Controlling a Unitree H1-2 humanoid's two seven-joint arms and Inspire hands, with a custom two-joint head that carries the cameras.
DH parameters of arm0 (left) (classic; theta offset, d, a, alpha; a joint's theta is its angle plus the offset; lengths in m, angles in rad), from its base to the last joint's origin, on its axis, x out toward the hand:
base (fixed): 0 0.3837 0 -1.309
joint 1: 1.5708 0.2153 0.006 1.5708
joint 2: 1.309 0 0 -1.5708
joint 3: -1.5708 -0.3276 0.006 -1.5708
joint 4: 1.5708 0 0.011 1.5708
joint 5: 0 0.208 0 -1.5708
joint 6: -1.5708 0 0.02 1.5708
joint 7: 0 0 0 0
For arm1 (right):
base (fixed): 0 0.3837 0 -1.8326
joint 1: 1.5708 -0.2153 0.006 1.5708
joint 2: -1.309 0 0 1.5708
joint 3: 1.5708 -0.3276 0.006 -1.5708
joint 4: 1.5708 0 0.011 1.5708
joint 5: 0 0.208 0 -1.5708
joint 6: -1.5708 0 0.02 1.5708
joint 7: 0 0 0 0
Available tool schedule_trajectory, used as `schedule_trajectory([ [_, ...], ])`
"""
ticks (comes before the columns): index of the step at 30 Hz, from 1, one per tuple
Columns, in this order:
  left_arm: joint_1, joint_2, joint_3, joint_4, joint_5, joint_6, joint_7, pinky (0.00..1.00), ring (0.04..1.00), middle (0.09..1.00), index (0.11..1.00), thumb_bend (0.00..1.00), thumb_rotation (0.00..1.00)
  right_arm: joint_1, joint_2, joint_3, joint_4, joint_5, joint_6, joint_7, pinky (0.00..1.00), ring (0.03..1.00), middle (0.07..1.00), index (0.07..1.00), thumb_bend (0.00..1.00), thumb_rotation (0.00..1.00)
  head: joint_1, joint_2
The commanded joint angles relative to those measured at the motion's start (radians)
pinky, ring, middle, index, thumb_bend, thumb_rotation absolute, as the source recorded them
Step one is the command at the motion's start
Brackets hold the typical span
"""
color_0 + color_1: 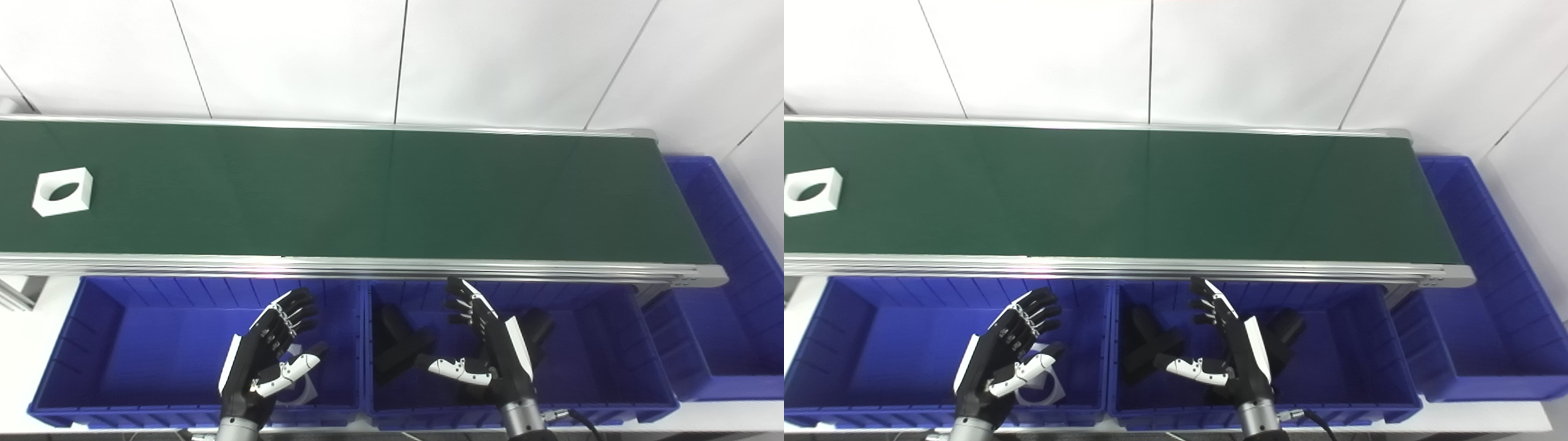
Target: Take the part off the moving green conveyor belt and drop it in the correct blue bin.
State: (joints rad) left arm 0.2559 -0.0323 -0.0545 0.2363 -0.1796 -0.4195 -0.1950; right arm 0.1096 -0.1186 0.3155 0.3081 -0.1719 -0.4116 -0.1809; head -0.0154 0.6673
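A white square part with a round hole (62,191) lies on the green conveyor belt (367,190) at its far left end. My left hand (266,357) hovers open over the left blue bin (92,343), palm turned inward, holding nothing. Over the middle blue bin (612,343) my right hand (487,346) is open too, fingers spread and empty. Both hands are on the near side of the belt, far from the white part.
A white part (1044,387) lies in the left bin under my left hand. Black parts (398,346) lie in the middle bin. A third blue bin (723,269) stands at the belt's right end. The belt's metal rail (367,266) runs above the bins.
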Motion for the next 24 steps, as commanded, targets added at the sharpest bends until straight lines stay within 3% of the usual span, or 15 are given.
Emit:
schedule_trajectory([
  [1, -0.011, 0.001, -0.004, -0.006, -0.01, -0.041, -0.019, 0.75, 0.771, 0.799, 0.792, 0.69, 0.0, -0.016, -0.003, 0.005, -0.03, 0.012, -0.058, -0.012, 0.69, 0.794, 0.851, 0.87, 0.69, 0.03, -0.002, -0.002],
  [6, -0.01, -0.007, -0.005, -0.006, -0.012, -0.036, -0.014, 0.75, 0.77, 0.797, 0.792, 0.66, 0.0, -0.013, -0.005, -0.005, -0.045, 0.027, -0.058, -0.01, 0.7, 0.799, 0.854, 0.871, 0.69, 0.0, 0.001, -0.007],
  [13, -0.014, -0.025, -0.004, 0.012, 0.012, -0.046, -0.001, 0.73, 0.763, 0.793, 0.78, 0.68, 0.0, -0.008, -0.016, -0.028, -0.054, 0.046, -0.058, 0.011, 0.71, 0.806, 0.862, 0.871, 0.69, 0.0, 0.067, -0.018],
  [17, -0.015, -0.037, -0.003, 0.016, 0.021, -0.044, 0.01, 0.74, 0.767, 0.796, 0.783, 0.67, 0.0, -0.014, -0.025, -0.037, -0.047, 0.051, -0.058, 0.024, 0.71, 0.798, 0.858, 0.868, 0.68, 0.0, 0.143, -0.037],
  [20, -0.015, -0.056, 0.002, 0.023, 0.033, -0.048, 0.019, 0.73, 0.755, 0.78, 0.767, 0.68, 0.0, -0.017, -0.037, -0.039, -0.042, 0.067, -0.058, 0.04, 0.7, 0.795, 0.864, 0.87, 0.68, 0.0, 0.23, -0.074],
  [24, -0.015, -0.078, 0.004, 0.028, 0.053, -0.049, 0.026, 0.73, 0.742, 0.767, 0.756, 0.67, 0.0, -0.019, -0.054, -0.045, -0.032, 0.092, -0.058, 0.066, 0.69, 0.795, 0.868, 0.874, 0.67, 0.0, 0.286, -0.102],
])
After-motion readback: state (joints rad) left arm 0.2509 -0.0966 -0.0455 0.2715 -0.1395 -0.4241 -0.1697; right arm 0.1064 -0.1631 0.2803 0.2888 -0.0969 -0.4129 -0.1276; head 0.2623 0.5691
